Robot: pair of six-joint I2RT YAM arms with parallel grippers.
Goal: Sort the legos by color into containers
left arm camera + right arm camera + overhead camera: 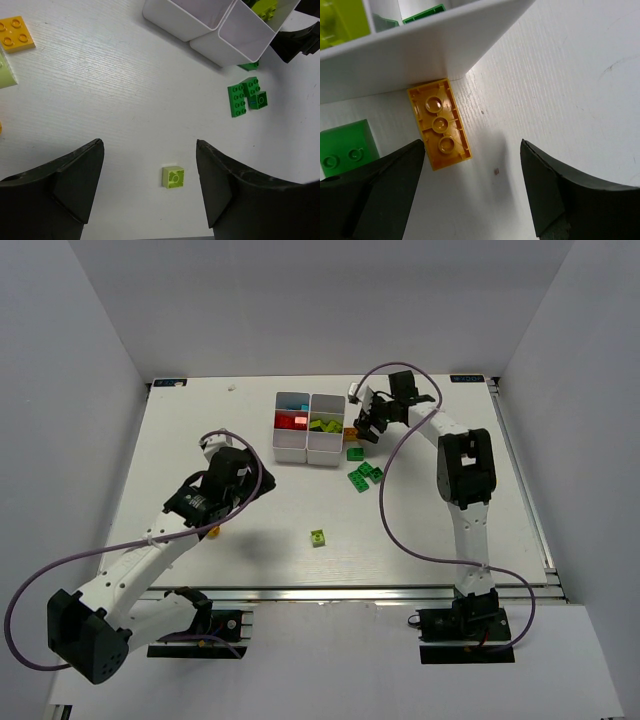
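Observation:
The white containers (308,440) stand at the table's far middle, with red (292,420), light blue (300,407) and lime legos (322,423) inside. An orange lego (440,122) lies studs down against the containers' wall (420,55). My right gripper (472,150) hovers open just beside this lego, holding nothing. A small lime lego (173,177) lies upside down on the table. My left gripper (149,150) hangs open high above it, empty. Green legos (245,95) lie loose near the containers (220,30).
An orange brick (16,33) and a pale lime piece (5,72) lie at the left of the left wrist view. A green brick (345,145) sits left of my right gripper. The right arm (465,470) and its cable stretch along the table's right side.

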